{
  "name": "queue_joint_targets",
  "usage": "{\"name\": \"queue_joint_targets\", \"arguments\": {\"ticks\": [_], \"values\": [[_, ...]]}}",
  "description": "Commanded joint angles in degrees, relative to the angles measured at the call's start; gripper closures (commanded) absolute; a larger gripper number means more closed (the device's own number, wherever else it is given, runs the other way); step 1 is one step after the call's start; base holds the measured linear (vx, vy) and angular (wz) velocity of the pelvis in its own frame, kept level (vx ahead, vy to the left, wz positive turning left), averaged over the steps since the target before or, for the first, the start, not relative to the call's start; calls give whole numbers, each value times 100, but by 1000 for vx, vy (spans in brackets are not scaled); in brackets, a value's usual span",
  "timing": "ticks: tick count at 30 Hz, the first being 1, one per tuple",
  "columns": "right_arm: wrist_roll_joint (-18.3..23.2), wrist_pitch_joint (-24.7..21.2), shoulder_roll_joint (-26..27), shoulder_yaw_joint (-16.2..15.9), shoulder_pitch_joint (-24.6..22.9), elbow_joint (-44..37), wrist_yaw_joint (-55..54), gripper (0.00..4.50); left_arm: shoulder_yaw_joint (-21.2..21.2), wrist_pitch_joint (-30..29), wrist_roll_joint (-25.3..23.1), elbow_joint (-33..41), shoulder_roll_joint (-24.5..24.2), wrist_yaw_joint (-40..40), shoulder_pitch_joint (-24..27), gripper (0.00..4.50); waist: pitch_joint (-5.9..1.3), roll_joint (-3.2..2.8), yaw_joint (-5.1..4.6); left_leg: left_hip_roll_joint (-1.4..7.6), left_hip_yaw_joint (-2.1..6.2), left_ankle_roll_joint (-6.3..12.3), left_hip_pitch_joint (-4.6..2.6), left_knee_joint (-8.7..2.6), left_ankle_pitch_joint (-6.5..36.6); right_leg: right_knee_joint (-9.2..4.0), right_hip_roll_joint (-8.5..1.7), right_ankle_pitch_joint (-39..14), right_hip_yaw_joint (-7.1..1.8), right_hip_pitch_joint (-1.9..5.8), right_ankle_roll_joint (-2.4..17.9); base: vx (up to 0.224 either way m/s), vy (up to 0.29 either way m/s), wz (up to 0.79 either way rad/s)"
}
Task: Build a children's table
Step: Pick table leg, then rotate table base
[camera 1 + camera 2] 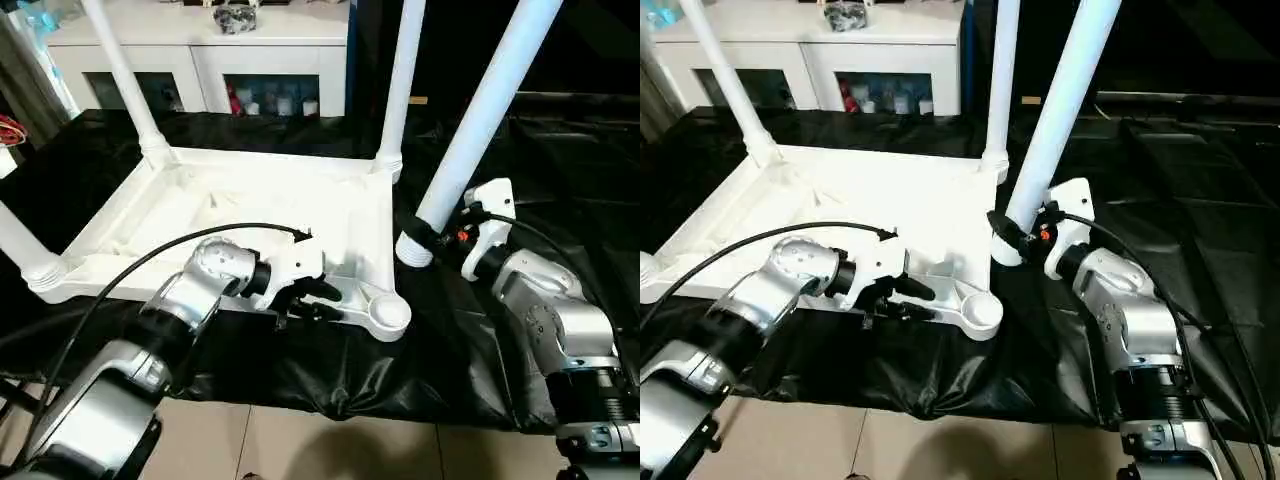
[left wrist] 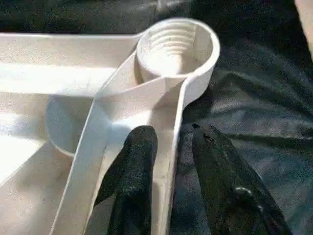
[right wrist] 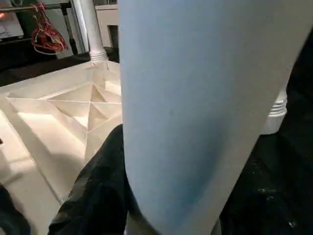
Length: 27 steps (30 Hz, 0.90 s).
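Right claw (image 1: 432, 240) grips leg (image 1: 480, 120); socket (image 1: 388, 315) empty.

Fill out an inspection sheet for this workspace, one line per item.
Surface: black-draped table, cloth wrinkled at the near edge.
Job's things: tabletop lies underside up; three legs stand in corner sockets; the near right socket is empty; the fourth leg is tilted beside it.
Clutter: nothing seen on the cloth.
Grippers: left gripper straddles the tabletop rim near the empty socket; right gripper grips the fourth leg near its lower end.
Cables: black cable runs along the left forearm.
Surroundings: white cabinet behind; tiled floor in front.
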<state>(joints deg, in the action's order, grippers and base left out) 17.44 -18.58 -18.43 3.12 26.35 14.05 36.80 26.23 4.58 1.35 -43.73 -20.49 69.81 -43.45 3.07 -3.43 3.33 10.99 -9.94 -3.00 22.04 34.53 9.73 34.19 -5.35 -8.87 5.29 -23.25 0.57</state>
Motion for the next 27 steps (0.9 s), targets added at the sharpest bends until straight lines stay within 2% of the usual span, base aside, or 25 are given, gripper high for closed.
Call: {"name": "queue_joint_targets", "arguments": {"ticks": [1, 4, 12, 15, 16, 18, 19, 20, 21, 22, 23, 24, 25, 26, 27], "values": [[-5, -59, -42, -21, -58, -153, 23, 259, 67, 158, -161, -252, -1, 67, -151, 338, -460, 0, 9, 150, 44, 134, -95, -390, 1352, -381, -294, -1225, -246, 355, 1270, 0, 0, 0], [-9, -60, -47, -29, -77, -173, 21, 259, 97, 263, -249, -468, 11, 91, -205, 370, -465, -10, 17, 155, 49, 132, -99, -392, 1373, -377, -300, -1174, -246, 360, 1300, 0, 0, 0], [-12, -62, -8, -78, -54, -172, 14, 259, -114, 452, -307, -956, 108, 106, -368, 438, -462, 15, 25, 159, 48, 160, -93, -395, 1389, -376, -310, -1160, -243, 369, 1357, 0, 0, 0], [-14, -66, 2, -112, -50, -175, 35, 259, -247, 187, -137, -832, 125, 146, -329, 445, -467, 18, 14, 162, 48, 185, -82, -389, 1295, -356, -317, -1047, -246, 377, 1409, 0, 0, 0], [-1, -96, 13, -150, -56, -209, 66, 259, -324, -157, -66, -731, 118, 85, -287, 445, -471, 15, 3, 164, 47, 218, -81, -385, 1237, -336, -311, -923, -244, 376, 1466, 0, 0, 0], [4, -109, 19, -168, -57, -221, 77, 259, -356, -331, -65, -684, 111, 26, -258, 445, -471, 18, -9, 165, 45, 235, -79, -384, 1229, -328, -315, -898, -245, 384, 1493, 0, 0, 0], [10, -127, 28, -193, -54, -234, 96, 259, -429, -608, -4, -505, 110, -59, -147, 445, -467, 90, -30, 156, 33, 274, -66, -378, 1195, -340, -310, -912, -243, 393, 1494, 0, 0, 0], [10, -127, 28, -193, -54, -234, 96, 259, -429, -608, -4, -505, 110, -59, -147, 445, -469, 65, -20, 161, 44, 283, -69, -376, 1158, -316, -324, -909, -243, 399, 1518, 0, 0, 0], [5, -128, 40, -214, -37, -220, 103, 259, -524, -876, 20, -326, 156, -305, -43, 445, -462, 48, -36, 151, 38, 315, -67, -372, 1152, -347, -317, -1010, -240, 382, 1490, 0, 0, 0], [12, -137, 51, -222, -20, -206, 112, 259, -580, -1052, 20, -160, 194, -527, 48, 445, -451, 114, -62, 167, 36, 326, -64, -380, 1179, -360, -311, -1074, -241, 378, 1485, 0, 0, 0], [20, -143, 55, -227, -9, -195, 117, 259, -618, -1147, 10, -60, 219, -652, 103, 445, -450, 75, -61, 168, 41, 326, -76, -376, 1195, -359, -319, -1185, -239, 372, 1462, 0, 0, 0], [26, -148, 61, -234, -7, -195, 117, 259, -646, -1277, -11, 22, 236, -775, 146, 449, -446, 99, -73, 164, 35, 333, -68, -375, 1194, -369, -310, -1240, -237, 373, 1431, 0, 0, 0], [21, -139, 72, -247, 14, -162, 123, 259, -645, -1277, -68, 139, 254, -915, 224, 449, -445, 84, -70, 162, 36, 328, -78, -375, 1201, -382, -310, -1340, -238, 362, 1390, 0, 0, 0], [19, -133, 80, -264, 42, -112, 135, 259, -645, -1328, -120, 274, 282, -1040, 308, 449, -441, 109, -90, 168, 42, 323, -59, -381, 1212, -380, -307, -1381, -238, 371, 1351, 0, 0, 0], [19, -133, 80, -264, 42, -112, 135, 259, -645, -1328, -120, 274, 282, -1040, 308, 450, -441, 109, -90, 168, 42, 323, -59, -381, 1212, -380, -307, -1381, -238, 371, 1351, 0, 0, 0]]}}
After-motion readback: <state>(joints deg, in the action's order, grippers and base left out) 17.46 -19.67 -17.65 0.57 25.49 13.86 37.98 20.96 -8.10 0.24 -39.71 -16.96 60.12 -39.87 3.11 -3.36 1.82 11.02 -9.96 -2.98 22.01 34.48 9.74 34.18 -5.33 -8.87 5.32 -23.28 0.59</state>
